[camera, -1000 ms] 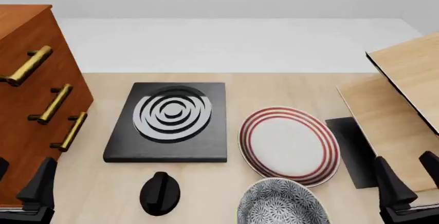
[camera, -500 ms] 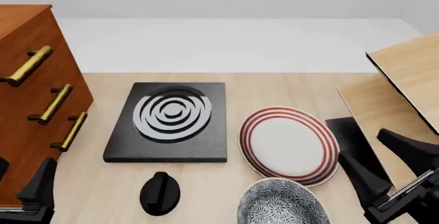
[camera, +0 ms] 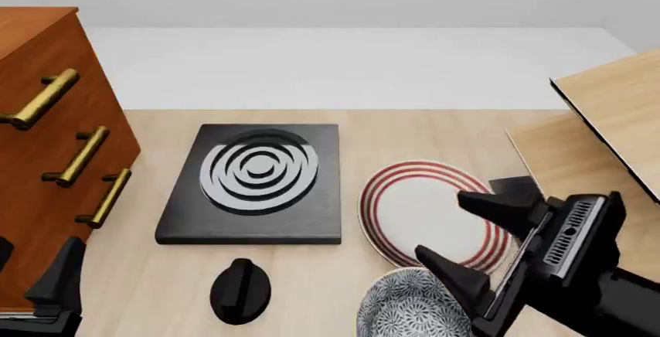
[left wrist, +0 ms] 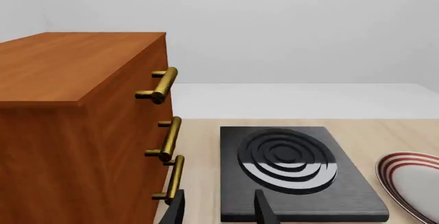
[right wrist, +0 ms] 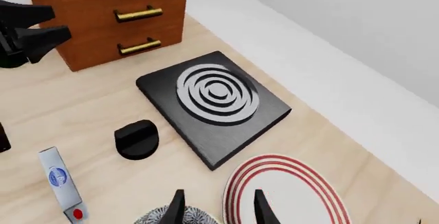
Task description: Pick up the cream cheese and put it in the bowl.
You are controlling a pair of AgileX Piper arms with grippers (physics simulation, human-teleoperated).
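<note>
The cream cheese, a small blue and white box, lies flat on the table in the right wrist view, past the black knob; it is out of the front view. The speckled bowl sits at the front edge, just below the red-ringed plate; its rim shows in the right wrist view. My right gripper is open and empty, raised over the right side of the plate and bowl. My left gripper is open and empty at the front left, beside the cabinet.
A wooden cabinet with brass handles stands at the left. A black stove plate lies centre-left, with a black knob in front of it. Tilted wooden boards stand at the right.
My right arm has swung up and to the left from the front right corner, and its open gripper now hangs over the plate and bowl. The left arm has not moved.
</note>
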